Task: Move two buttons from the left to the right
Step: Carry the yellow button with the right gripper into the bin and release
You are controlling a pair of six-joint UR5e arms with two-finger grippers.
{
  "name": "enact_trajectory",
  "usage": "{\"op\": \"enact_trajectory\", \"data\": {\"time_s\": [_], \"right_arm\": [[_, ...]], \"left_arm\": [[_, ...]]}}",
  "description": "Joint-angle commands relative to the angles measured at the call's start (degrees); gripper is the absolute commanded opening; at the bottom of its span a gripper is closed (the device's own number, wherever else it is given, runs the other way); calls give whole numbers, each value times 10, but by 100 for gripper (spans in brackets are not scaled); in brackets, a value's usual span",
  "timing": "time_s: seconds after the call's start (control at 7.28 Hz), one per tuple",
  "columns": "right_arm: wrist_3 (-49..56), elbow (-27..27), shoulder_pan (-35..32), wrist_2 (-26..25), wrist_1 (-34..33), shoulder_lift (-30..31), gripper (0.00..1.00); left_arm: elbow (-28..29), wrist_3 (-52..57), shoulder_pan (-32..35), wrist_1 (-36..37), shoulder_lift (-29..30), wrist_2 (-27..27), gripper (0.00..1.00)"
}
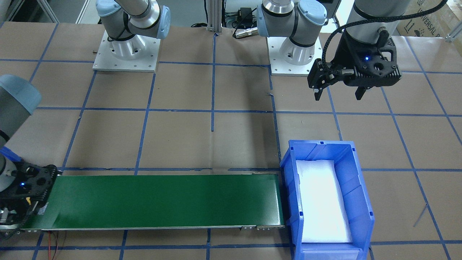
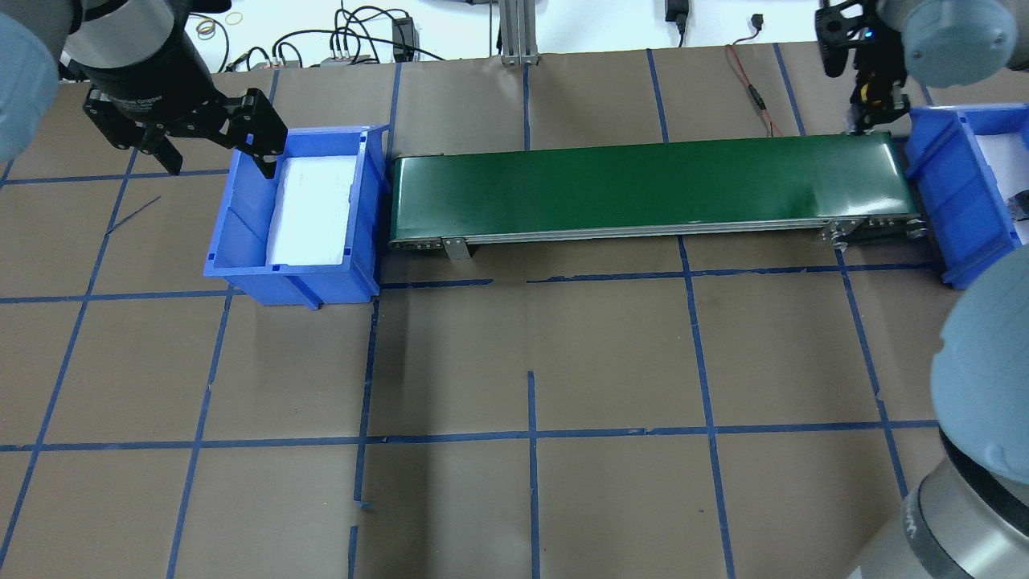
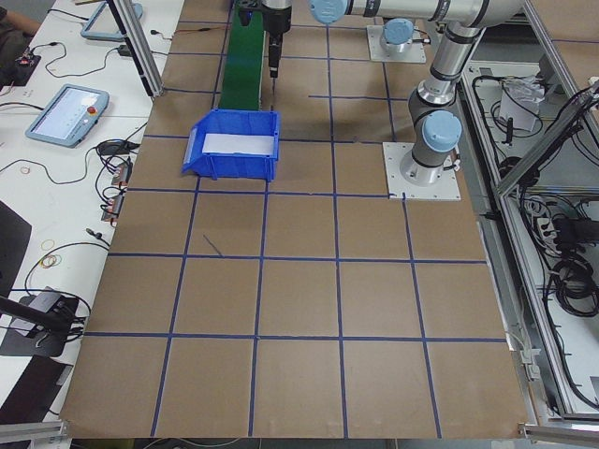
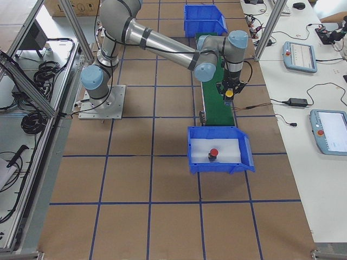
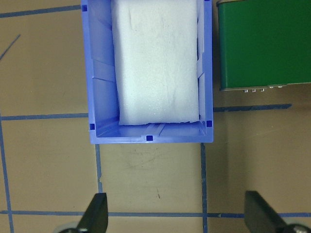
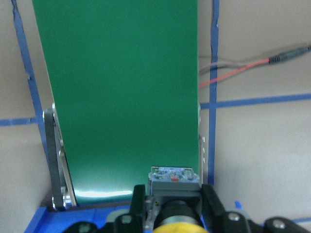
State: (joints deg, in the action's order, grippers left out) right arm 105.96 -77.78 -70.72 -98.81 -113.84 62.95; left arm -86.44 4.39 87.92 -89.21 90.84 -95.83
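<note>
Right wrist-mounted view: yellow button [image 6: 177, 224], judged light, rigid and smooth-capped, best pinched across its squarish body, sits clamped in the right claw [image 6: 175, 211] over the green belt's [image 6: 116, 97] right end. Red button [image 4: 213, 154] stands on roomy foam [image 4: 227, 147] in the blue bin [image 4: 219, 167] just past that end. Left claw [image 5: 177, 216], fingers apart, hovers beyond the belt's left end over the papered table [image 5: 48, 160].

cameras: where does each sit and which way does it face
Front-facing: opposite the robot, facing it; bases on top, left gripper at right.
Overhead: behind the robot, looking down; left gripper at left.
Exterior left: left end; left bin, left arm near.
Exterior right: right end; right arm near, red button in right bin.
Left wrist: straight down on left bin; fingertips show.
Right wrist: down on conveyor; right gripper holds yellow button.
Front-facing and overhead share the conveyor.
</note>
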Motion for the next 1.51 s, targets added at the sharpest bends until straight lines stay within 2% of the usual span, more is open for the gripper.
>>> {"op": "enact_trajectory", "data": {"time_s": [0.0,0.14,0.27,0.55,0.96,1.1,1.24,1.37], "right_arm": [[71,6,95,15,0,4,7],[99,7,139,31,-2,-4,7],[129,0,159,68,-8,-12,7],[145,-4,166,75,-7,-55,7],[195,-31,185,86,-29,-76,8],[196,-33,186,85,-29,-75,12],[196,-38,186,85,-29,-75,19],[196,-39,186,86,-27,-75,65]], "left_arm": [[1,0,1,0,-1,-1,100],[0,0,1,-1,-1,-1,100],[-1,0,0,0,-1,-1,100],[0,0,0,0,-1,0,100],[0,0,1,0,-1,0,100],[0,0,1,0,-1,0,100],[0,0,0,-1,-1,-1,100],[0,-1,2,0,-1,-1,100]]}}
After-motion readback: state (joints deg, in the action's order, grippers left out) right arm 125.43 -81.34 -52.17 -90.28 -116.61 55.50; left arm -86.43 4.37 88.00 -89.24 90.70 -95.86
